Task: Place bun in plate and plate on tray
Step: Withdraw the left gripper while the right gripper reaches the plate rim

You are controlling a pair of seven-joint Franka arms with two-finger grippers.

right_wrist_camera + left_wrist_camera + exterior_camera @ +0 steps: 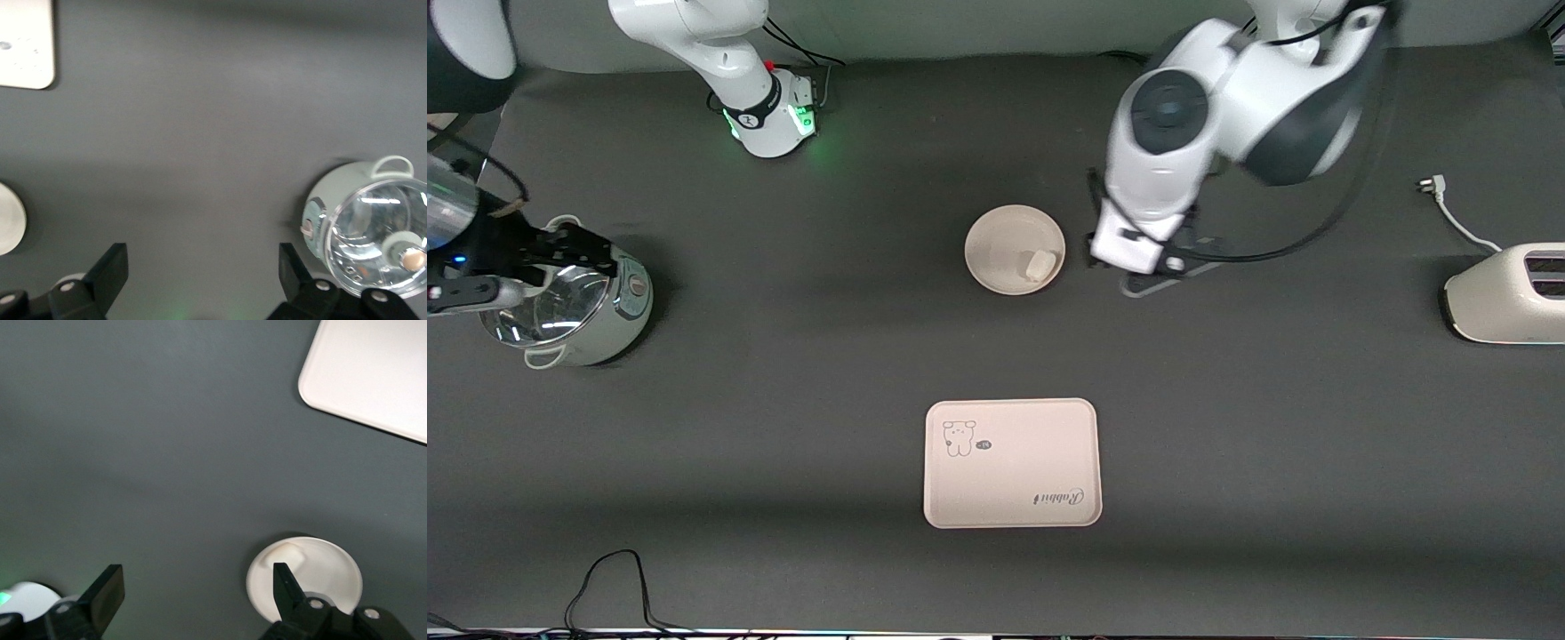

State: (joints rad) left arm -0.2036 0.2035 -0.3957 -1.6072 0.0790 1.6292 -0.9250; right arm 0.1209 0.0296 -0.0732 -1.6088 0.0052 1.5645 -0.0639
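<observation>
The bun [1040,265] lies in the plate [1000,240], well apart from the tray [1011,463], which is nearer the front camera. The left gripper [193,600] hovers beside the plate, jaws spread and empty. The right gripper [203,277] moves above the pot [574,307], jaws spread.

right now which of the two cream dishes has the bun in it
The round plate, beside the left hand. The bun lies in it near the rim. The rectangular tray, nearer the front camera, carries only its printed bear.

My front view: cream-white toaster [1507,293] cut by frame edge. Left wrist view: round cream-white plate [333,570] partly hidden by left tool [193,593] finger; cream-white rectangular tray [367,373] cropped.
</observation>
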